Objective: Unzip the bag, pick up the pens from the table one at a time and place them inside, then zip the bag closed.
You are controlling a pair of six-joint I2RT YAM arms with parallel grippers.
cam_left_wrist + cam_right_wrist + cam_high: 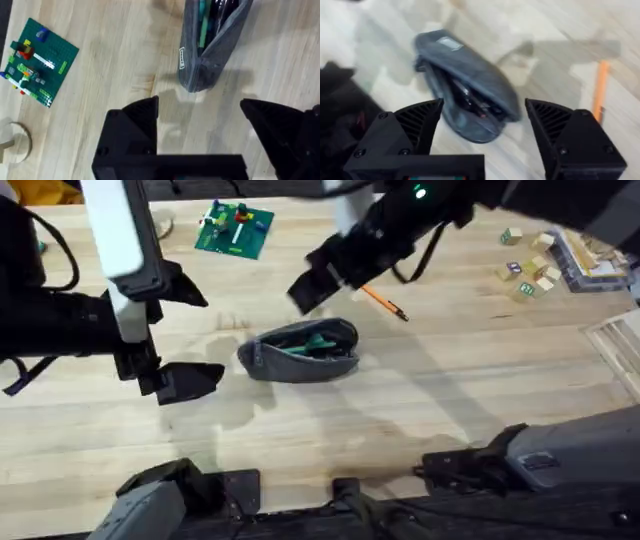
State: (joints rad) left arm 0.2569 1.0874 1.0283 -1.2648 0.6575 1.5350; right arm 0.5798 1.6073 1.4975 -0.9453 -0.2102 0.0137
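Pens are already lying in the unzipped grey pouch [300, 348]; I am sending the empty, spread right gripper [482, 117] toward the orange pen [384, 302]. I am keeping the left gripper [200, 112] released just beside the pouch.

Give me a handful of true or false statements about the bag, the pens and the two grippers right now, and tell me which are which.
1. The bag is unzipped. True.
2. A green pen lies inside the bag. True.
3. The orange pen is already in the bag. False: it lies on the table beside the bag.
4. The left gripper is shut on the bag. False: it is open and holds nothing, with the bag's end just ahead of it.
5. The right gripper is open above the table. True.
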